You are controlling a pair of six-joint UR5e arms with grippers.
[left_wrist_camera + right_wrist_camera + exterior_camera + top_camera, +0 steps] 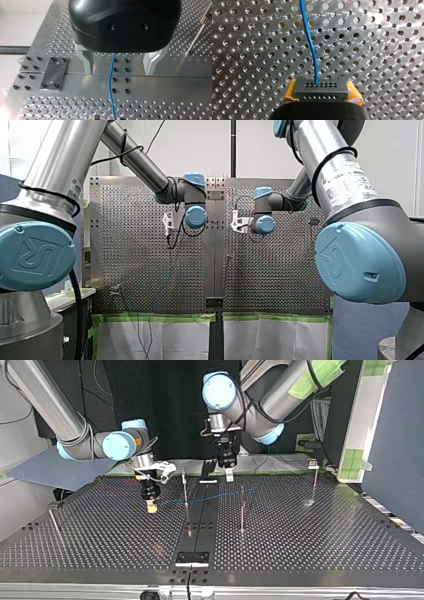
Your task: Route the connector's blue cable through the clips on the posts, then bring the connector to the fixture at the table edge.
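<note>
My right hand [322, 92] is clenched on the small connector [321, 87] just over the table [249, 50]. It seems a light, rigid body and the sound place to hold. The thin blue cable [310, 45] leaving the connector looks limp, running loose between my left hand's [119, 72] spread fingers [88, 63]

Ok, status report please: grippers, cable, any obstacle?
Right gripper shut on connector. Left gripper open, blue cable running between its fingers, not gripped. Cable passes one post; clip unclear.
</note>
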